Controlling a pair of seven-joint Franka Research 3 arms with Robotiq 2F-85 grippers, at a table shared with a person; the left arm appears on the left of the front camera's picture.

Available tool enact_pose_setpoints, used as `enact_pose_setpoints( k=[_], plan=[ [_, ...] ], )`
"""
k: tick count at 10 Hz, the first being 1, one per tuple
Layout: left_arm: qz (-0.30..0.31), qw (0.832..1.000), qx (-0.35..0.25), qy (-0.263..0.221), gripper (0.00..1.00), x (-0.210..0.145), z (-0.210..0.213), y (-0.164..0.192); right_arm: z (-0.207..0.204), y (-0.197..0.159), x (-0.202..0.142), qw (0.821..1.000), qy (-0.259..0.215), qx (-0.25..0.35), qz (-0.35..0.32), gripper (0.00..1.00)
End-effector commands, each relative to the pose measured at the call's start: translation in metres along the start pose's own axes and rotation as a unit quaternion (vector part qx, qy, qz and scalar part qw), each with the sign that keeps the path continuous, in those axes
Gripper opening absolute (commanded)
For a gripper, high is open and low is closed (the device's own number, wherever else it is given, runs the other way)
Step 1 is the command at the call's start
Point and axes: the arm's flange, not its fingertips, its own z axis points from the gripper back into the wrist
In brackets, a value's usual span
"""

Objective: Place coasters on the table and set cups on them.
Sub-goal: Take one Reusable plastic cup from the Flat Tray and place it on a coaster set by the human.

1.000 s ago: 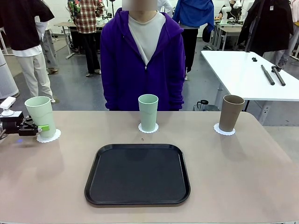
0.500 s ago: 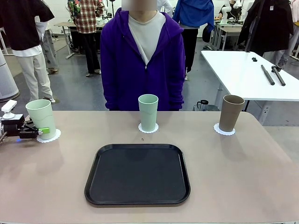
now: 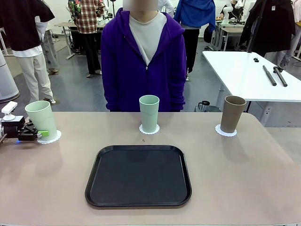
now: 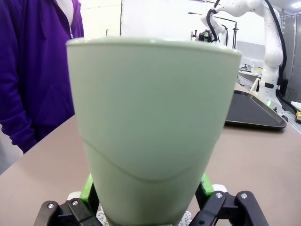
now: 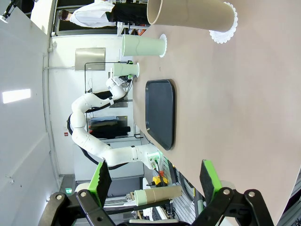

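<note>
On the beige table (image 3: 244,174) stand three cups, each on a white lacy coaster. The left mint cup (image 3: 41,120) rests on its coaster (image 3: 51,137); my left gripper (image 3: 37,134) stands open, its green pads (image 4: 88,190) flanking the base of this cup (image 4: 150,117). The middle mint cup (image 3: 149,113) sits on a coaster (image 3: 149,129) in front of the person. At the right the brown cup (image 3: 233,114) stands on a coaster (image 3: 225,132). My right gripper (image 5: 155,188) hangs open above the table with nothing in it, and the brown cup (image 5: 190,16) lies far ahead of it.
A black tray (image 3: 138,175) with nothing on it lies at the table's middle near the front edge. A person in a purple hoodie (image 3: 143,61) stands at the far side. A white table (image 3: 249,75) with dark tools is behind at the right.
My left gripper has opened off the left mint cup. The cup has settled on its coaster. The right arm has not moved.
</note>
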Motion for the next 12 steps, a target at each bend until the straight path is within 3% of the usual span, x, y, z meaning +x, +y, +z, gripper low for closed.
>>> enact_pose_setpoints(
  k=[1, 10, 12],
  plan=[
    [-0.002, 1.000, -0.018, 0.008, 1.00, 0.004, 0.005, 0.000, 0.001, 0.002, 0.001, 1.000, 0.003, 0.002, 0.002, 1.00],
    [-0.036, 0.992, -0.003, 0.121, 1.00, 0.032, 0.028, -0.008, 0.001, 0.002, 0.001, 1.000, 0.003, 0.002, 0.002, 1.00],
    [-0.042, 0.985, 0.005, 0.166, 1.00, 0.044, 0.036, -0.016, 0.001, 0.002, 0.001, 1.000, 0.003, 0.002, 0.002, 1.00]
  ],
)
